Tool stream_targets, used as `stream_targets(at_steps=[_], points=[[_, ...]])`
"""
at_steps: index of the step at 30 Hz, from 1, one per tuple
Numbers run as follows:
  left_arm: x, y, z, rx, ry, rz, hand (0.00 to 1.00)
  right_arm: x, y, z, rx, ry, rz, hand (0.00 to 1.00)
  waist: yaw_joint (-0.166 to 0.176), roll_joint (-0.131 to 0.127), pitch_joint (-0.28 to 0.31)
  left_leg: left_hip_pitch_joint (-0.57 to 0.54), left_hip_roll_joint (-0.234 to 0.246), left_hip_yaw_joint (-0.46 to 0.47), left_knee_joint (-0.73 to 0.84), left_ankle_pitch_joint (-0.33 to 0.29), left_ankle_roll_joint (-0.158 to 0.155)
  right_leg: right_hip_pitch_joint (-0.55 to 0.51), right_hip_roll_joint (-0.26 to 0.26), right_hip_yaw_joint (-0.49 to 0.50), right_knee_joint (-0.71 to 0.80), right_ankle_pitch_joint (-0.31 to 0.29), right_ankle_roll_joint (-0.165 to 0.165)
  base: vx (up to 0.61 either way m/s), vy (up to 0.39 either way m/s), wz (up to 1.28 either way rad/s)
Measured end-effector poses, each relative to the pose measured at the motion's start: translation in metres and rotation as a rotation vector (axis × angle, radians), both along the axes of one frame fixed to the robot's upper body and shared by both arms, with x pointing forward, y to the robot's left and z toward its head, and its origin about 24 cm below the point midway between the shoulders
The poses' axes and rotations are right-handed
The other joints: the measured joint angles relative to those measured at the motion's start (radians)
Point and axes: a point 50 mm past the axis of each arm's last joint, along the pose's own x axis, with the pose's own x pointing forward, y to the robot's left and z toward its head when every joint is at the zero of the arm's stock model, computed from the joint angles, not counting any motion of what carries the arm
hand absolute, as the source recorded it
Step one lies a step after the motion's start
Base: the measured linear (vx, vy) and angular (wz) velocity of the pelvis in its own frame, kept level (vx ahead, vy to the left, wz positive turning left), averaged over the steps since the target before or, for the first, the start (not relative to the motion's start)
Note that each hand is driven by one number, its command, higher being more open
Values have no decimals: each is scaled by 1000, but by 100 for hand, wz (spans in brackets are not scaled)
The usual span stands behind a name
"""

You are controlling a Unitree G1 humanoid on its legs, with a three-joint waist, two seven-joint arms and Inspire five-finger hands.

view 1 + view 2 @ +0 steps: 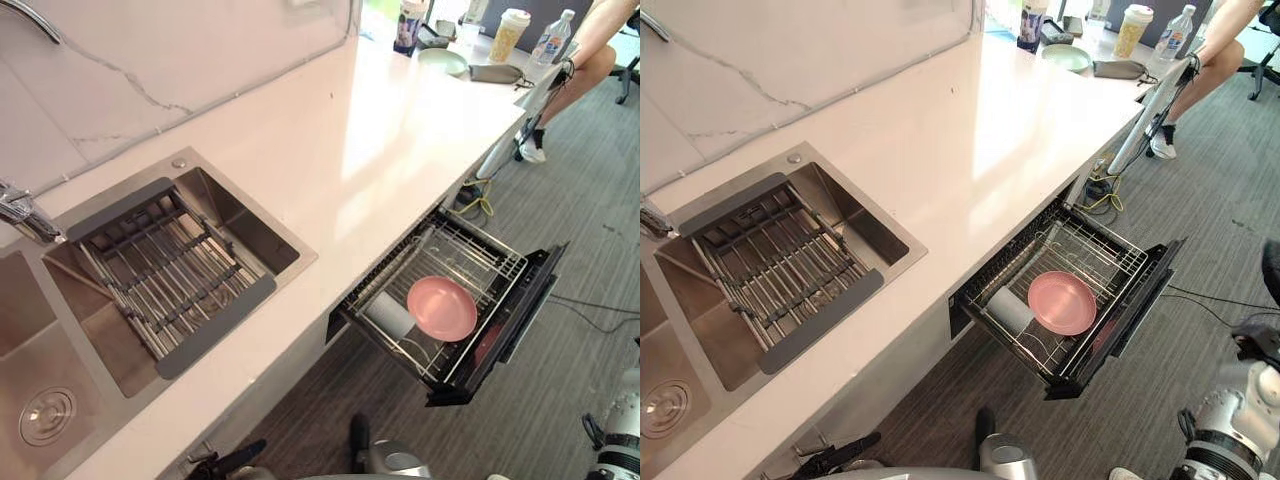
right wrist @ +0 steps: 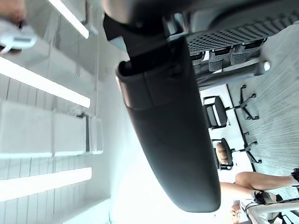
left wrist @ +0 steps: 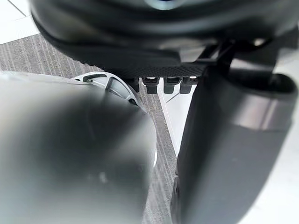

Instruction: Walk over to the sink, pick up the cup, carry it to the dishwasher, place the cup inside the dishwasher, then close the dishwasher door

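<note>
A white cup [image 1: 390,314] lies on its side in the wire rack of the open dishwasher [image 1: 520,300], next to a pink plate [image 1: 441,308]. The dishwasher drawer stands pulled out under the counter, to the right of the sink [image 1: 250,235]. A grey-framed drying rack [image 1: 165,270] spans the sink basin and holds nothing. My left hand [image 3: 224,154] hangs low over the floor, fingers relaxed and empty. My right hand [image 2: 168,130] shows a straight thumb and a row of fingers [image 2: 224,56] with nothing in them. Both hands are away from the cup.
A long pale counter [image 1: 380,140] runs to the far end, where bottles, a paper cup [image 1: 510,32] and a plate [image 1: 442,60] stand. A person [image 1: 590,60] sits by that end. A white pole [image 1: 510,130] leans on the counter's corner. Grey carpet [image 1: 590,230] lies around the dishwasher.
</note>
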Motion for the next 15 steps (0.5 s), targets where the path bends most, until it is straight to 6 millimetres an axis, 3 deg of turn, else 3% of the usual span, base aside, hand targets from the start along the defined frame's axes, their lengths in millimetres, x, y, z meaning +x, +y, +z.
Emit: stream_targets(at_steps=[2, 4, 8, 10, 15], points=[[6, -5, 0, -13, 2, -20, 100, -24, 1, -23, 112, -59, -72, 100, -3, 5, -9, 2, -48, -40, -86, 45, 10, 2, -24, -47, 1, -4, 5, -65, 63, 78], [10, -13, -1, -27, 17, -32, 100, -39, 17, -54, 245, -112, -126, 100, -5, 19, -18, -2, -92, -90, -160, 93, 20, 6, -48, -105, 2, -3, 15, -48, 104, 79], [8, -21, -3, -47, 19, -37, 100, -30, 68, -104, 422, -87, -34, 100, 13, 41, -29, -4, -114, -136, -169, 98, 27, 31, -68, -153, -2, 2, 28, -17, 59, 39], [9, -25, -3, -57, 7, -37, 100, -23, 88, -115, 449, -90, 26, 100, 30, 56, -34, -7, -121, -146, -176, 101, 31, 36, -74, -166, -2, 1, 31, 3, 35, 21], [11, -27, -3, -60, -26, -41, 100, -24, 95, -124, 454, -73, 82, 100, 39, 62, -28, -16, -127, -175, -198, 117, 31, 38, -74, -197, -1, -2, 35, 12, -2, 19]])
